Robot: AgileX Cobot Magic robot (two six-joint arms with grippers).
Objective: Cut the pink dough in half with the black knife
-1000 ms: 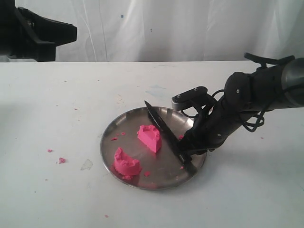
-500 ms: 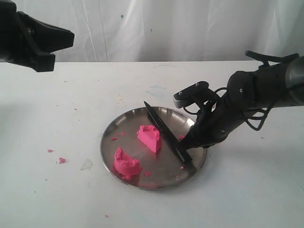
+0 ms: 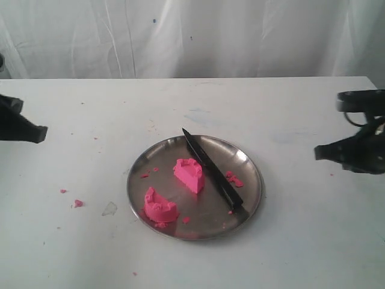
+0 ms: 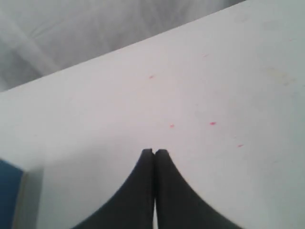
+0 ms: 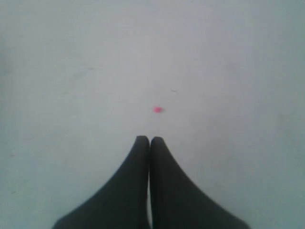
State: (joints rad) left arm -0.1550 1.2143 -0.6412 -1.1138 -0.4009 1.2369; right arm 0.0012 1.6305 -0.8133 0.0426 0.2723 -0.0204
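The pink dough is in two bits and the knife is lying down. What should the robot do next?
Probably nothing more than finish drawing both arms back. The pink dough sits in two separate chunks on the metal plate, the black knife lies beside them, and both grippers, left and right, are shut away from it.

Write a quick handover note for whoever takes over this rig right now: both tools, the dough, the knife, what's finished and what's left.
Left tool: shut, empty, over bare table at the left edge.
Right tool: shut, empty, over bare table at the right edge.
Pink dough: two separate chunks on the metal plate, one near the plate's middle, one by the near-left rim.
Black knife: lying free on the plate, beside the middle chunk, its handle toward the near-right rim.
Done: the dough is cut in two and the knife is put down.
Left: apparently nothing but to finish drawing both arms back; only pink crumbs on plate and table.
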